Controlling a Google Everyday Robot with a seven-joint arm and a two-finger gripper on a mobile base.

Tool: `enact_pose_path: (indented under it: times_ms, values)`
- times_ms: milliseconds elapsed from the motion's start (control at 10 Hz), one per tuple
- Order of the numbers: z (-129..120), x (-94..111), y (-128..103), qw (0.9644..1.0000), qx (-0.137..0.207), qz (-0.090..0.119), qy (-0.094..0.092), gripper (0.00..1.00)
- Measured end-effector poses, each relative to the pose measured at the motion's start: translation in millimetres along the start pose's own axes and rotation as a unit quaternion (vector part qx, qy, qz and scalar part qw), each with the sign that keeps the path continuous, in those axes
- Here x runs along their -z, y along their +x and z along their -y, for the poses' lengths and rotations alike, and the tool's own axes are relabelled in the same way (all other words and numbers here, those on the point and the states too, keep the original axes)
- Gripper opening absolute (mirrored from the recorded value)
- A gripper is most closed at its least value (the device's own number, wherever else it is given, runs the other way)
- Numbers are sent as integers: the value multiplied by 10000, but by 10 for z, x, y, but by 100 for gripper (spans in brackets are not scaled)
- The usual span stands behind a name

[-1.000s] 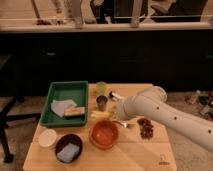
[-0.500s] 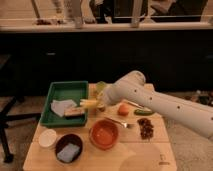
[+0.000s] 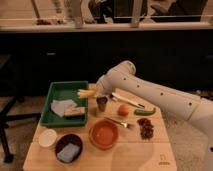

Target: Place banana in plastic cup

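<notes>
At centre left of the frame, over the green tray's [image 3: 60, 94] right rim, held the banana [image 3: 84, 93] clamped in the gripper [image 3: 95, 92] and judged it light, soft, bruisable, best pinched gently mid-length.

A light wooden table [image 3: 150, 159] carries everything. Taking the grey steel cup [image 3: 102, 103] near its middle as landmark: a green tray [image 3: 56, 93] sits on the table just to its left. An orange fruit [image 3: 123, 109] lies just to its right, with a curved green vegetable [image 3: 144, 111] further right. In front of the cup stands an orange bowl [image 3: 104, 134]; a white bowl [image 3: 48, 138] and a dark bowl [image 3: 69, 147] lie front-left. A dark brown cluster [image 3: 146, 128] sits front-right. The gripper [image 3: 95, 93] hovers just above-left of the cup, with the banana [image 3: 85, 93] at its tip.
</notes>
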Motion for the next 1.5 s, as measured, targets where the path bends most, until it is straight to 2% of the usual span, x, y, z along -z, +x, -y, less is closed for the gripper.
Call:
enact_pose_path:
  times_ms: [200, 400, 1100, 1300, 1500]
  values:
    - [208, -159, 62, 9999, -79, -110, -1, 0]
    - [253, -231, 61, 9997, -131, -181, -5, 0]
    - [252, -229, 64, 9998, -128, -182, 1, 0]
    - [320, -212, 69, 9997, -104, -215, 107, 0]
    - [514, -216, 103, 9993, -92, -256, 252, 0]
